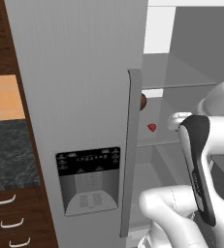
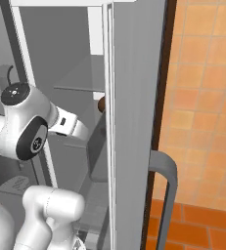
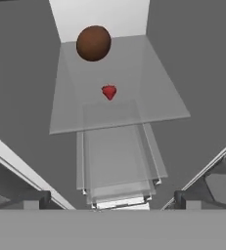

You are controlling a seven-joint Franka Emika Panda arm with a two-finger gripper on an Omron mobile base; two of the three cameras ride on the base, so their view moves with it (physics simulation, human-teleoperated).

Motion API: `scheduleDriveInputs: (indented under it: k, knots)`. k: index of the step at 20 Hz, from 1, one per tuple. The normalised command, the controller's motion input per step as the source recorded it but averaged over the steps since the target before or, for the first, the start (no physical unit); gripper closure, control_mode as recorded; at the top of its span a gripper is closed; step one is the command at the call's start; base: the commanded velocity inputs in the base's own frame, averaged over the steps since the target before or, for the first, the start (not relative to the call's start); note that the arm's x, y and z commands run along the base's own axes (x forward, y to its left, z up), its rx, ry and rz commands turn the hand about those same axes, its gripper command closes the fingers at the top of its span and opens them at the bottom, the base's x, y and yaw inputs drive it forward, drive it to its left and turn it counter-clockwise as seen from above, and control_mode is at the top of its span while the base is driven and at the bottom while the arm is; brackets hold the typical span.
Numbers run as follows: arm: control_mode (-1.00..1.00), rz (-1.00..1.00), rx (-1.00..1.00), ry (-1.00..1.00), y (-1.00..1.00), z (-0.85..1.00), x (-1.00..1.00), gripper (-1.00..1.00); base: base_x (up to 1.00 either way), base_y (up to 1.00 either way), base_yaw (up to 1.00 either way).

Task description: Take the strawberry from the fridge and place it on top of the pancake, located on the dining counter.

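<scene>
Gripper [image 3: 112, 201]: entered first, as nearest the hand camera. Its two dark finger tips [image 3: 38, 199] are seen at the lower left and lower right of the hand view, spread wide with nothing between them; it is released and empty. It is judged to be held open and aimed along the shelf so that the berry can be approached head-on.

Fridge door [image 1: 79, 97]: light grey, closed, occupying the left and centre of the left base view. A black dispenser panel [image 1: 88, 161] is set low in it, and a long vertical handle [image 1: 131, 145] runs along its right edge.

Glass shelf [image 3: 119, 88]: seen in the upper middle of the hand view, inside the opened compartment of the fridge [image 1: 191, 63], with further shelves stacked beneath.

Brown round object [image 3: 93, 43]: rested at the upper left of the shelf, towards the back wall, apart from the berry.

Strawberry [image 3: 109, 92]: small, bright red, lying on the glass shelf just right of and below the brown object in the hand view; in the left base view it is seen at centre right, past the handle. It is not yet grasped.

Robot arm [image 1: 198, 169]: raised at the lower right of the left base view, reaching into the compartment.

Open door [image 2: 134, 122]: edge-on in the middle of the right base view, swung aside to give access.
</scene>
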Motion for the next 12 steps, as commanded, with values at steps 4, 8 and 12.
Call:
scheduleDriveInputs:
  k: [4,8,12]
  knots:
    - [-1.00,0.06,0.00,0.00,-0.04,-0.30,0.58,-1.00,0.00,0.00,0.00]
    - [-1.00,0.03,-0.03,0.00,0.00,-0.41,0.38,-1.00,0.00,0.00,0.00]
    - [-1.00,0.00,-0.05,0.00,-0.01,-0.40,0.57,-1.00,0.00,0.00,0.00]
